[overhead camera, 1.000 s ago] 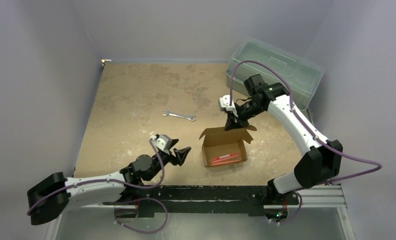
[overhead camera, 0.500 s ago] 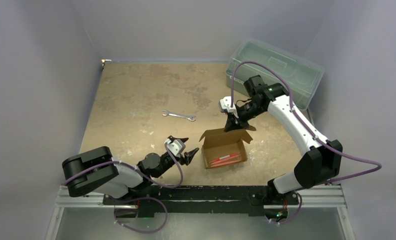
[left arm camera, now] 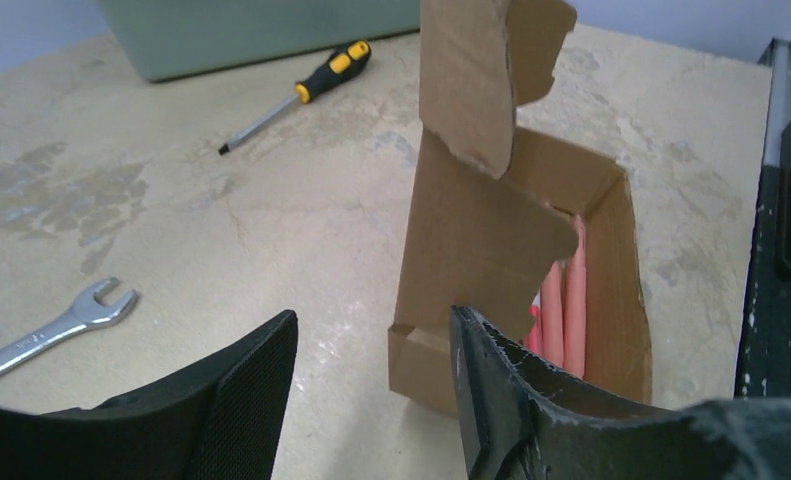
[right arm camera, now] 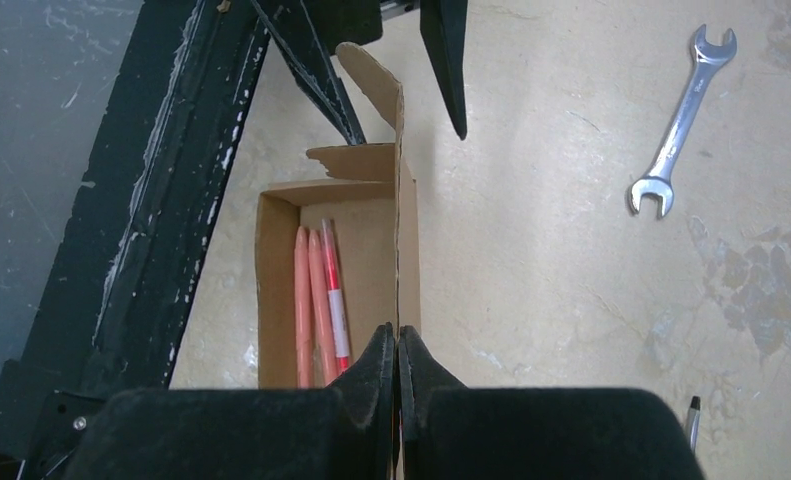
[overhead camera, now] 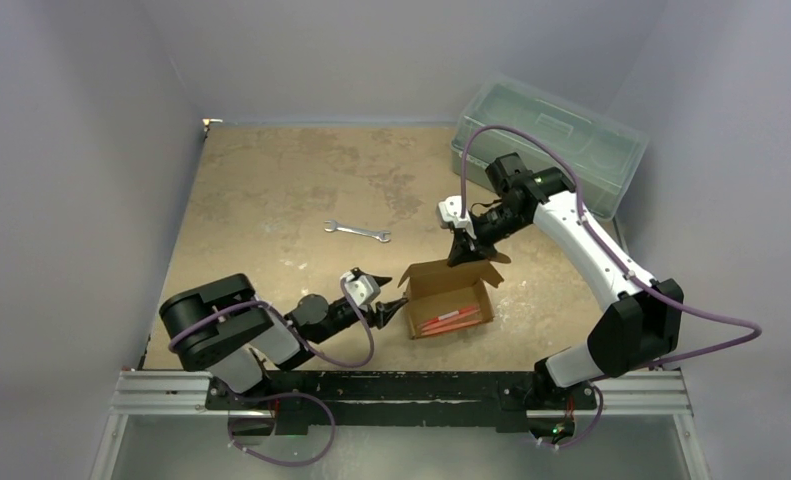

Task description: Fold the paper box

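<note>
The right jaws are pinched tight on the upright lid flap on the box's [overhead camera: 441,285] far side. The left jaws are parted, low at the box's left end, its corner showing in the gap between them; whether they touch it cannot be told. The box sits open on the bench [overhead camera: 271,190], right of middle near the front, with three pink pens [right arm camera: 316,300] inside. A wrench [overhead camera: 357,231] lies beyond it to the left, and a screwdriver [left arm camera: 301,92] lies near the green bin [overhead camera: 551,140].

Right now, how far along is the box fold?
Done: the paper box stands as an open tray, pens inside. In hand: right gripper is shut on the upright lid flap; left gripper, open, is at the end flap nearest it. Left: fold flaps in, close lid.
</note>
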Available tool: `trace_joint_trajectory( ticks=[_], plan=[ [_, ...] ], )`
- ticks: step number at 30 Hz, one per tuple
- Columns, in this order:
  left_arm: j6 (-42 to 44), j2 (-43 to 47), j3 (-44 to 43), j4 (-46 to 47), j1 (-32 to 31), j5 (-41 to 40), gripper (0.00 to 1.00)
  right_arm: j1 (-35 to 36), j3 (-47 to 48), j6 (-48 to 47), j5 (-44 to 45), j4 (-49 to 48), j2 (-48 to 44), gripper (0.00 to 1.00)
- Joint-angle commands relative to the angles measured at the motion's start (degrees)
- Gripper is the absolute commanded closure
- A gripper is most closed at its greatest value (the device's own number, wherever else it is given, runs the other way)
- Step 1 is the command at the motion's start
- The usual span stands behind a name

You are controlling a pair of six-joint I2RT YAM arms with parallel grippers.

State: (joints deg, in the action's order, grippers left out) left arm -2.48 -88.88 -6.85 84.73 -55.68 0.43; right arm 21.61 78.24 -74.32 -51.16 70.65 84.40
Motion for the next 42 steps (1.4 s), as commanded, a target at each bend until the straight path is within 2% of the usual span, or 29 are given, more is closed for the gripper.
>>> trace_joint_trajectory(
  ticks=[1, 5, 16, 23, 35, 42],
  plan=[
    [-2.13, -4.12, -0.81, 13.66, 1.39, 7.41, 0.44, 0.65, -0.75, -1.35, -2.72, 1.03, -0.72, 1.0],
    [-2.77, -6.63, -0.37, 17.15, 1.84, 7.83, 0.45, 1.07, -1.9, -1.13, -2.27, 0.31, -1.22, 1.0],
    [-3.9, -6.31, 0.17, 16.96, 2.5, 9.52, 0.46, 2.1, -5.46, -0.65, -0.18, -2.35, -4.1, 1.0],
    [-5.72, -4.21, -2.75, 11.93, 2.59, 13.13, 0.47, 2.42, -5.9, -0.01, 0.0, -3.53, -3.75, 1.0],
    [-7.19, -7.87, -4.02, 13.21, 2.59, 13.79, 0.48, 2.87, -6.08, 2.52, 0.88, -5.13, -3.78, 1.0],
    [-6.16, -7.81, -2.23, 14.73, 2.74, 14.62, 0.47, 4.02, -10.27, 1.8, 2.05, -6.63, -6.12, 1.0]
  ],
)
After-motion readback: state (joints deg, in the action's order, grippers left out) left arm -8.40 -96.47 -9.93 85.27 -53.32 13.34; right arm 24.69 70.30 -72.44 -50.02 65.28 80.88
